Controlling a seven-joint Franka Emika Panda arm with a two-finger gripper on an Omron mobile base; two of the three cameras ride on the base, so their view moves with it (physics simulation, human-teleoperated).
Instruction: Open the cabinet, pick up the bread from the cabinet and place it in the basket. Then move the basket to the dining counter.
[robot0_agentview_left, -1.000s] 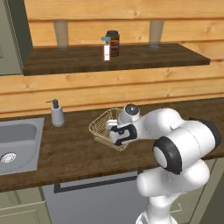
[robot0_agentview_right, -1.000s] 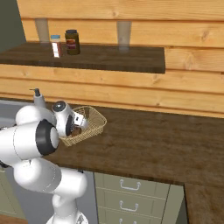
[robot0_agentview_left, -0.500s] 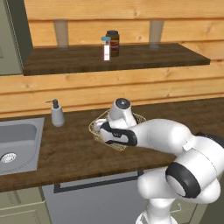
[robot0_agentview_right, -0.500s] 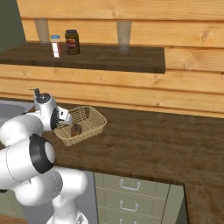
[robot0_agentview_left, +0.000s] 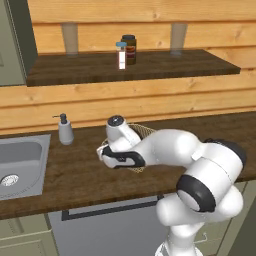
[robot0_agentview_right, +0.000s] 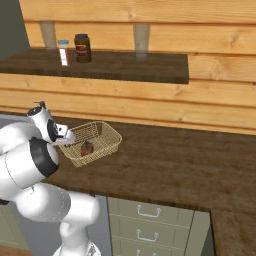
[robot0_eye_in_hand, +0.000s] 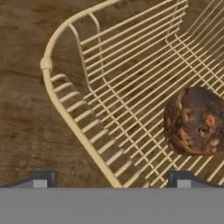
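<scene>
Bread lies on the mesh floor of the basket, a dark rounded lump off to one side, so the placing step looks done. The basket stands on the wooden desk, near the wall. Compared with a second ago, the arm has swung across the basket toward the sink side, and the gripper now sits low over one wire wall, jaws released wide and straddling the rim, one tip outside and one inside. That suggests the robot is lining up a grasp on the rim to carry the basket to the dining counter; nothing is held yet. Further out, a soap dispenser stands by the sink, and on the wall shelf above stand a brown jar and a small bottle.
</scene>
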